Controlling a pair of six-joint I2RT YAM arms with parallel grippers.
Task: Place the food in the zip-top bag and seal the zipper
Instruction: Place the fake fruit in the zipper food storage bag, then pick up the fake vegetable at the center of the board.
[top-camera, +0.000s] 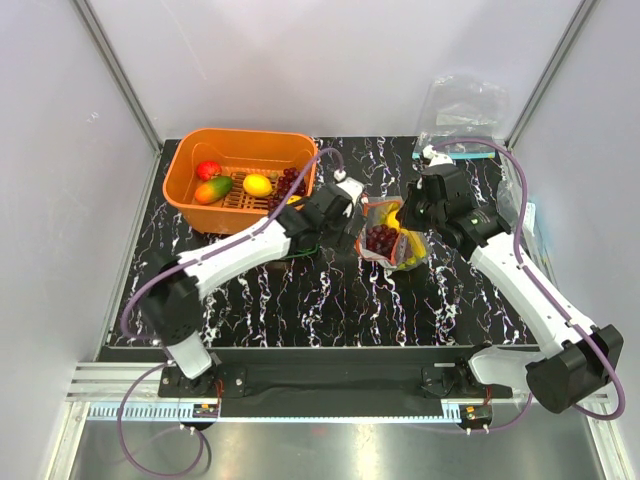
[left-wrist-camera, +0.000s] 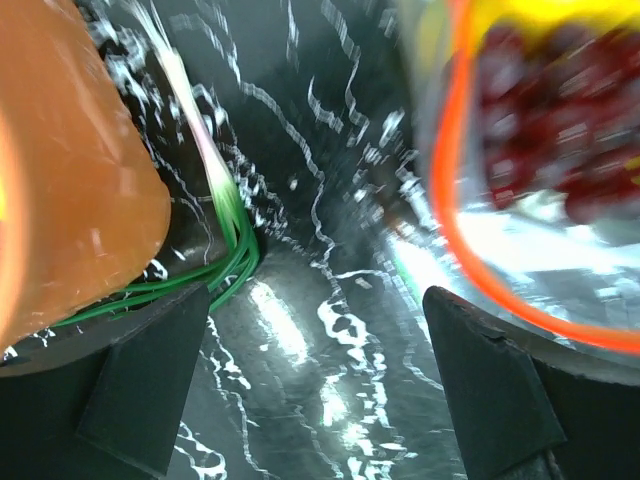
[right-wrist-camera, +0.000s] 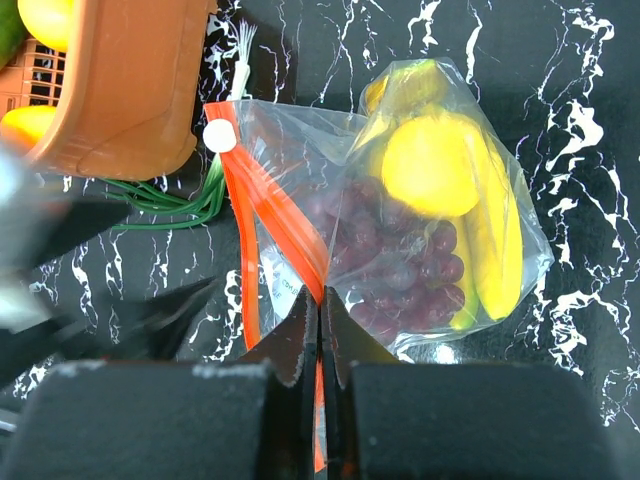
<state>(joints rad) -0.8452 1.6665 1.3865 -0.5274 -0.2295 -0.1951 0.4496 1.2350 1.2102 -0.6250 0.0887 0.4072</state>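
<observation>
While right pincer clenches the zipper, left pincer gapes empty beside orange basket; green stalks between basket and zip-top bag

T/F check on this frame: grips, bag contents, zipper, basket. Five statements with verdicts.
1. The right end effector is shut on the zipper. True.
2. The left end effector clamps the zip-top bag. False: its jaws stand wide open with nothing between them.
3. A grape cluster, a lemon and a banana bunch lie inside the bag. True.
4. The zipper is sealed along its whole length. False: its two strips spread apart away from the right end effector, so the mouth gapes.
5. The orange basket is empty. False: it holds a red fruit and a yellow fruit, among others.
</observation>
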